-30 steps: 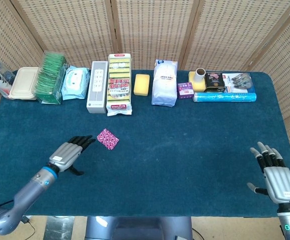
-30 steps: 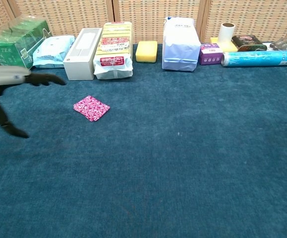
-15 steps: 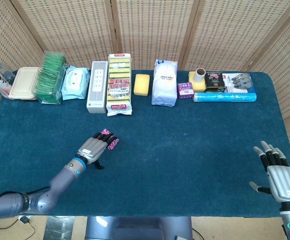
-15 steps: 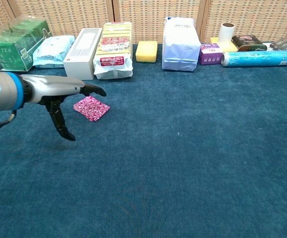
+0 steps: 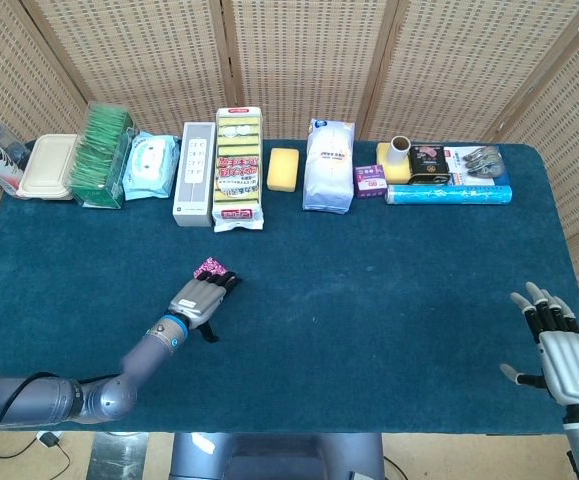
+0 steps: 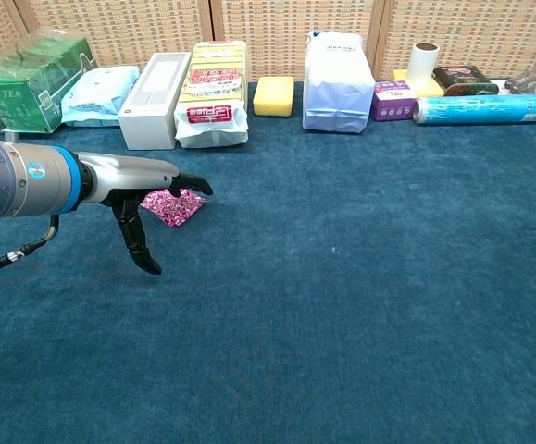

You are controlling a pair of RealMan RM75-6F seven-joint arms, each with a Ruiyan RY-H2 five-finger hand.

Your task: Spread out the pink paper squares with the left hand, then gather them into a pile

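Right now I'm holding the left hand [image 5: 197, 299] flat over the pink paper squares [image 5: 210, 268] at centre-left of the head view, its fingers [image 6: 192, 183] extended and apart, gripping nothing; whether they are touching the paper I cannot tell. The squares are lying in one small stack on the blue table [image 5: 369, 290]. I'm judging the spreading step as just beginning: next I'm needing to press down lightly and sweep outward. The right hand [image 5: 567, 358] is resting open, lower right.
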